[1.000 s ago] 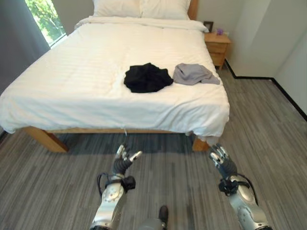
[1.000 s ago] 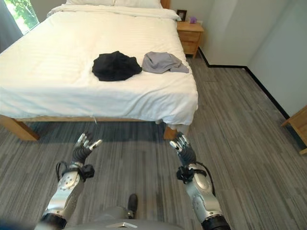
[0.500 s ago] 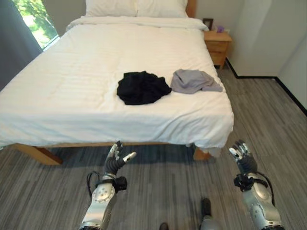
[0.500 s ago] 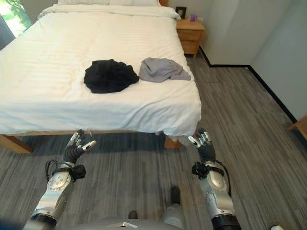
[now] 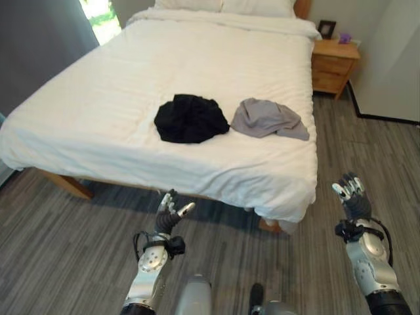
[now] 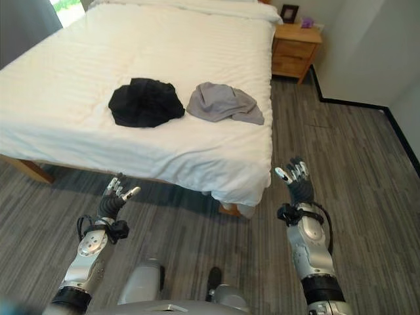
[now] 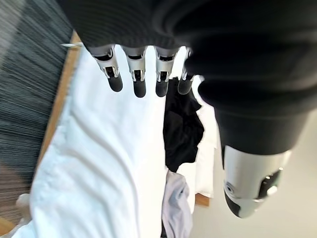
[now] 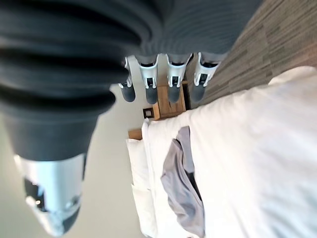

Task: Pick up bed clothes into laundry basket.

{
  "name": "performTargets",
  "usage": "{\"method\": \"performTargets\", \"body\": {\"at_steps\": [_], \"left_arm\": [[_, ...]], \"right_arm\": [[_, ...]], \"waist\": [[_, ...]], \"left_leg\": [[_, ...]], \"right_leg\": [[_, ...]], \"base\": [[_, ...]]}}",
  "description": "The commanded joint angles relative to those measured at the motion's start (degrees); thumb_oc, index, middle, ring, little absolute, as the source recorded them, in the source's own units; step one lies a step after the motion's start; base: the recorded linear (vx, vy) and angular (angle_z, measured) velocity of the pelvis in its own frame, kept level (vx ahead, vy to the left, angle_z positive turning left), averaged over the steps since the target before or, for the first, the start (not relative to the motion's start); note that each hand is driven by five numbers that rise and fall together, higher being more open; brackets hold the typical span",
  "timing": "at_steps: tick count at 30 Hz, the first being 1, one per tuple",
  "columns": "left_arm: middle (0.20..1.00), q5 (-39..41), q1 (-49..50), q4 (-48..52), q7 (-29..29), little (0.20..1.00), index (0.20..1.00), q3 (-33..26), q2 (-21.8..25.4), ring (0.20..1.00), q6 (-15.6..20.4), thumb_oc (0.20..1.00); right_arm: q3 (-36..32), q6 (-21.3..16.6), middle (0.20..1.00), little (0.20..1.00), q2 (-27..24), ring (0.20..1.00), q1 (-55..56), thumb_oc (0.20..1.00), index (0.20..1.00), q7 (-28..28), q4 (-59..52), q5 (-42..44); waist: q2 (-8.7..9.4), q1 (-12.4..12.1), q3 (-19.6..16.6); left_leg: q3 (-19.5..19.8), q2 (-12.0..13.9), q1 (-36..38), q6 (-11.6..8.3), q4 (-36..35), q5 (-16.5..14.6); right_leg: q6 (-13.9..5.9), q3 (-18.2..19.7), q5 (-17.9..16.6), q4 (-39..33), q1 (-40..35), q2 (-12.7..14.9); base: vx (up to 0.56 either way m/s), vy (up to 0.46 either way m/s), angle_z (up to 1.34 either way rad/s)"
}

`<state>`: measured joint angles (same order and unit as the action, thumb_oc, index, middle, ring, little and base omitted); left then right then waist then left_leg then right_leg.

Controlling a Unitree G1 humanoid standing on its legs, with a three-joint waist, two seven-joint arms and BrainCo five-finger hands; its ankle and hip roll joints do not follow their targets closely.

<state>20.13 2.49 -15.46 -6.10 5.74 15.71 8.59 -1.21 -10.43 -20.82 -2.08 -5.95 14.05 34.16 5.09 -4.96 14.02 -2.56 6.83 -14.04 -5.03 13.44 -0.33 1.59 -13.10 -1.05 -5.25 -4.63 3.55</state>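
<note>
You are holding the left robot hand (image 5: 168, 211) raised over the floor (image 5: 59, 249), short of the foot of the bed (image 5: 216, 177), its fingers (image 7: 134, 74) spread straight and its thumb apart, gripping nothing. You are holding the right robot hand (image 5: 350, 195) raised too, off the bed's right corner, fingers (image 8: 171, 79) straight and loose, also gripping nothing.

Outward from there, the bed clothes are lying on the white sheet, well apart from both robot hands and beyond the mattress edge. The black garment (image 5: 190, 118) is sitting in a rounded heap with no clear long axis, ahead of the left robot hand and slightly to its right. The grey garment (image 5: 268, 119) is lying just beside it on the right, nearer the bed's right edge, its longer side running roughly across the bed.

Judgement: the left robot hand is looking nearer the black heap, the right robot hand nearer the grey one; either reach is calling for you to close in on the bed first.

A wooden nightstand (image 5: 335, 64) is standing by the head of the bed with a small frame (image 5: 326, 29) on it. No readable labels or writing anywhere.
</note>
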Motion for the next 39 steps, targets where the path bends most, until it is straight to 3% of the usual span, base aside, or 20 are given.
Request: {"method": "performTargets", "body": {"at_steps": [1,3,5,7,8,9,10,11,12,13,14,15,16,17,19,23,24,27,32,39], "left_arm": [[1.0,0.36,0.46,4.67,1.2,1.0,1.0,1.32,3.26,1.0,1.94,1.0],[1.0,-0.93,0.91,5.58,2.44,1.0,1.0,2.31,3.8,1.0,1.5,1.0],[1.0,-2.88,0.91,5.5,3.96,1.0,1.0,3.86,4.23,1.0,1.45,1.0],[1.0,-3.25,0.25,5.63,5.46,1.0,1.0,5.68,4.93,1.0,1.23,1.0],[1.0,-3.24,0.16,5.6,5.47,1.0,1.0,5.67,4.91,1.0,1.24,1.0],[1.0,-3.57,-0.86,6.52,5.95,1.0,1.0,7.39,6.23,1.0,0.83,1.0],[1.0,-3.17,-0.78,6.9,7.39,1.0,1.0,8.91,7.34,1.0,0.65,1.0],[1.0,-3.16,-0.81,6.88,7.41,1.0,1.0,8.86,7.25,1.0,0.66,1.0],[1.0,-3.06,-0.2,8.2,8.45,1.0,1.0,9.55,8.65,1.0,0.97,1.0],[1.0,-3.06,-0.24,8.21,8.46,1.0,1.0,9.47,8.58,1.0,0.96,1.0],[1.0,-2.07,0.82,8.65,9.07,1.0,1.0,10.63,9.42,1.0,1.11,1.0],[1.0,-2.07,0.79,8.65,9.08,1.0,1.0,10.53,9.34,1.0,1.1,1.0],[1.0,-1.63,1.26,7.82,9.27,1.0,1.0,11.73,9.71,1.0,1.27,1.0],[1.0,-1.64,1.21,7.79,9.27,1.0,1.0,11.62,9.61,1.0,1.28,1.0],[1.0,-1.46,2.33,8.43,9.9,1.0,1.0,12.5,10.28,1.0,1.11,1.0],[1.0,1.55,4.73,9.97,10.06,1.0,1.0,12.37,10.67,1.0,1.13,1.0],[1.0,2.72,5.99,10.78,9.93,1.0,1.0,12.65,11.41,1.0,0.83,1.0],[1.0,3.59,5.32,11.13,9.69,1.0,1.0,13.47,12.97,1.0,0.78,1.0],[1.0,3.97,4.74,13.34,7.72,1.0,1.0,13.49,14.01,1.0,1.2,1.0],[1.0,4.24,2.59,14.86,5.49,1.0,1.0,14.3,12.36,1.0,0.94,1.0]], "right_arm": [[-0.4,-2.17,1.0,1.0,-2.89,1.0,-0.24,1.0,1.0,0.47,-4.31,-1.8],[0.21,-0.71,1.0,1.0,-3.09,1.0,-0.95,1.0,1.0,0.87,-4.97,-5.17],[0.95,0.19,1.0,1.0,-3.82,1.0,-1.73,1.0,1.0,1.26,-3.62,-9.41],[0.79,1.09,1.0,1.0,-4.97,1.0,-3.78,1.0,1.0,0.22,-1.11,-13.29],[0.79,1.06,1.0,1.0,-4.98,1.0,-3.89,1.0,1.0,0.22,-1.03,-13.29],[1.58,2.64,1.0,1.0,-6.55,1.0,-7.07,1.0,1.0,-0.88,1.9,-14.71],[2.74,4.06,1.0,1.0,-11.85,1.0,-10.53,1.0,1.0,0.03,3.99,-18.24],[2.81,4.05,1.0,1.0,-11.94,1.0,-10.65,1.0,1.0,0.03,4.07,-18.23],[3.26,4.4,1.0,1.0,-17.53,1.0,-14.61,1.0,1.0,0.47,6.48,-20.81],[3.37,4.31,1.0,1.0,-17.6,1.0,-14.83,1.0,1.0,0.49,6.65,-20.76],[5.66,5.44,1.0,1.0,-23.75,1.0,-21.22,1.0,1.0,0.38,10.69,-22.54],[5.85,5.37,1.0,1.0,-23.81,1.0,-21.51,1.0,1.0,0.39,10.87,-22.49],[8.88,5.76,1.0,1.0,-28.7,1.0,-25.92,1.0,1.0,0.68,17.33,-23.5],[9.16,5.64,1.0,1.0,-28.75,1.0,-26.3,1.0,1.0,0.7,17.59,-23.43],[11.55,7.68,1.0,1.0,-36.16,1.0,-33.22,1.0,1.0,0.31,26.92,-26.24],[21.63,7.74,1.0,1.0,-39.39,1.0,-49.41,1.0,1.0,0.3,41.76,-26.82],[26.98,8.06,1.0,1.0,-39.48,1.0,-56.78,1.0,1.0,-0.21,49.04,-29.85],[31.68,8.48,1.0,1.0,-38.95,1.0,-64.52,1.0,1.0,-1.46,56.0,-30.96],[31.81,8.45,1.0,1.0,-36.66,1.0,-68.58,1.0,1.0,-4.35,59.83,-28.68],[32.88,9.5,1.0,1.0,-32.72,1.0,-67.43,1.0,1.0,-3.53,62.84,-30.93]], "waist": [[-1.59,-1.69,-3.02],[-1.86,-1.7,-5.17],[-1.44,-1.58,-6.29],[-0.54,-1.79,-6.24],[-0.55,-1.97,-6.39],[-1.26,-0.98,-5.36],[-1.62,-0.04,-4.49],[-1.67,0.01,-4.4],[-1.64,0.51,-3.69],[-1.78,0.59,-3.69],[-1.01,0.91,-3.05],[-1.11,1.02,-3.05],[-0.04,1.45,-2.32],[-0.09,1.54,-2.31],[1.22,0.75,-2.26],[0.79,-0.43,-1.7],[0.45,-1.65,-1.15],[-0.63,-2.73,0.37],[-2.51,-4.11,3.35],[-4.42,-5.3,8.5]], "left_leg": [[1.49,-2.61,0.01,-1.04,-8.98,10.62],[-0.05,-4.03,2.32,0.08,-10.35,8.58],[-0.26,-5.57,3.4,1.77,-9.12,6.23],[-2.75,-7.1,6.68,4.1,-10.77,3.41],[-2.96,-7.05,6.48,4.17,-10.88,3.6],[-3.22,-7.14,9.8,5.35,-12.99,3.07],[-2.05,-6.95,12.67,5.78,-14.84,2.56],[-2.04,-6.96,12.83,5.74,-15.02,2.58],[-0.87,-6.87,15.18,5.54,-16.65,2.23],[-0.84,-6.76,15.08,5.52,-16.71,2.38],[1.24,-6.71,17.0,4.96,-17.8,1.51],[1.26,-6.64,16.89,4.95,-17.84,1.65],[3.75,-7.06,18.08,4.77,-18.35,0.66],[3.71,-7.07,17.97,4.76,-18.36,0.79],[6.88,-7.85,17.99,4.69,-18.42,0.03],[8.38,-7.99,16.35,4.45,-18.44,0.62],[9.04,-8.07,14.51,4.2,-18.44,1.34],[10.66,-8.05,10.1,3.47,-18.44,2.78],[12.28,-8.15,4.56,2.59,-18.44,4.46],[12.46,-7.93,-1.62,1.53,-18.44,6.33]], "right_leg": [[-6.85,3.0,2.5,1.21,-5.11,3.78],[-8.06,2.4,3.93,1.96,-6.87,4.17],[-9.77,1.45,4.09,4.21,-7.38,6.67],[-11.54,0.82,-1.9,14.72,-3.38,11.7],[-11.56,1.1,-2.03,14.82,-2.94,11.71],[-11.62,1.89,-6.27,24.01,1.01,12.74],[-10.79,3.64,-6.49,28.61,5.2,11.61],[-10.77,3.66,-6.27,28.89,5.25,11.64],[-10.58,3.81,-5.43,26.61,8.06,10.96],[-10.51,3.72,-5.67,26.36,8.05,10.83],[-10.71,5.21,-4.74,18.74,9.38,8.99],[-10.67,5.14,-5.04,18.4,9.34,8.9],[-10.95,10.32,-4.07,9.83,10.17,5.4],[-10.94,10.35,-4.34,9.59,10.19,5.39],[-11.51,12.72,-4.24,5.83,8.72,4.8],[-11.09,11.22,-5.6,4.41,8.45,5.03],[-10.81,10.11,-5.85,3.07,8.55,5.02],[-10.4,8.48,-6.0,1.78,10.58,4.95],[-9.91,7.21,-6.74,0.44,14.71,4.14],[-9.63,7.37,-7.68,0.25,20.67,2.93]], "base": [[0.5,0.102,0.55],[0.5,0.161,0.32],[0.36,0.205,-0.08],[0.26,0.215,-0.34],[0.2,0.285,-0.38],[0.34,0.301,-0.25],[0.35,0.291,-0.15],[0.4,0.117,0.05],[0.18,-0.005,0.43],[0.38,-0.048,0.55],[0.19,-0.047,0.65],[0.37,-0.095,0.44],[0.16,-0.048,0.36],[0.26,-0.066,0.51],[0.19,-0.065,0.79],[0.05,-0.075,0.78],[0.01,-0.066,0.03],[-0.08,-0.084,0.18],[-0.04,-0.056,0.29],[-0.05,-0.045,0.0]]}}
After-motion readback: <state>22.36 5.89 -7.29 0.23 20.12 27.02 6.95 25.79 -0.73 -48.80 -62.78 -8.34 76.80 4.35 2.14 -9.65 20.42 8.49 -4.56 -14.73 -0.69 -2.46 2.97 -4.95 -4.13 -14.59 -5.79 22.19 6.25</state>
